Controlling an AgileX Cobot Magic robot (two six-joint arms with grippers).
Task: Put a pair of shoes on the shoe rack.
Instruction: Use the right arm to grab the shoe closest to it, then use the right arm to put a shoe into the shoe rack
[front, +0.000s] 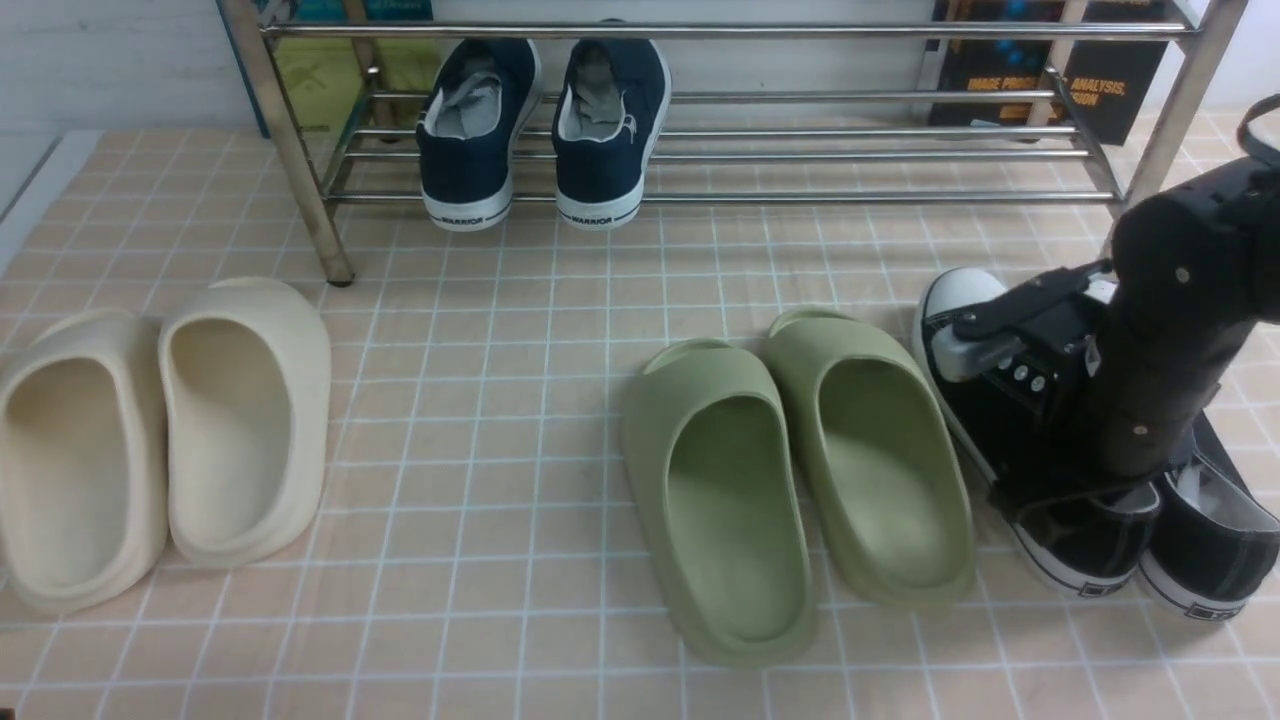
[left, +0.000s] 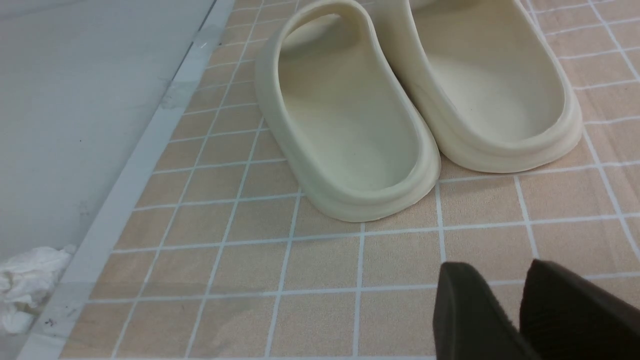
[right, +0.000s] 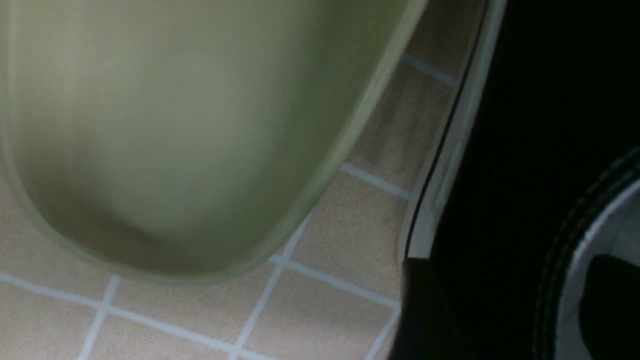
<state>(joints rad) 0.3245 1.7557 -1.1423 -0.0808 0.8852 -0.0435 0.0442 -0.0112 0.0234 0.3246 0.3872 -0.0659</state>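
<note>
**Barely seen: my right claw at the black sneakers**

Down on the tabletop (front: 500, 400), in front of the shoe rack (front: 700, 195) and not on it, the pair of shoes (front: 1100, 545) stands beside the green slippers (front: 800, 470). My right arm hides most of it: one white toe cap and two heels show, the outer heel cut by the frame edge. My right claw (front: 1075, 470) sits over the nearer shoe's opening. Its wrist view is dark and blurred, but the claw is still mostly open; I cannot tell whether it is closing. My left claw (left: 495, 272) is parted and empty, near the cream slippers (left: 350, 125).
</note>
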